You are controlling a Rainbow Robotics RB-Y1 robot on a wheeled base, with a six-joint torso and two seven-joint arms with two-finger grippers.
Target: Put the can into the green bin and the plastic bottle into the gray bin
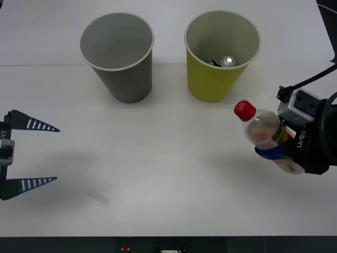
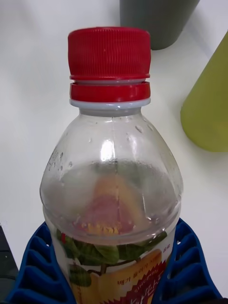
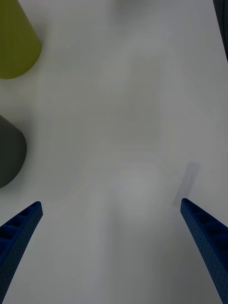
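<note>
The plastic bottle (image 1: 261,129) is up off the table (image 1: 168,174), on the right side, held by the right gripper (image 1: 279,153). The bottle is tilted, and its red cap (image 1: 244,110) points up and toward the two bins. In the right wrist view the blue ribbed fingers (image 2: 190,270) press on both sides of the bottle (image 2: 111,190), down low by the colourful label (image 2: 118,275). The body is clear, with small drops on the inside. The red cap (image 2: 109,64) sits tight on top. The can (image 1: 227,61) is already inside the green bin (image 1: 221,79); its shiny silver top shows at the bottom. The green bin stands upright near the far side of the table, not far from the bottle. The gray bin (image 1: 124,79) stands upright just beside it, to the left, and the two bins do not touch. The gray bin looks bare inside. The left gripper (image 1: 31,153) waits at the left side of the table, well apart from the bins and the bottle. Its two blue fingers (image 3: 21,232) are spread wide and hold nothing. In the left wrist view, the green bin (image 3: 16,42) and the gray bin (image 3: 9,152) show at the side, over the white table (image 3: 128,118).
</note>
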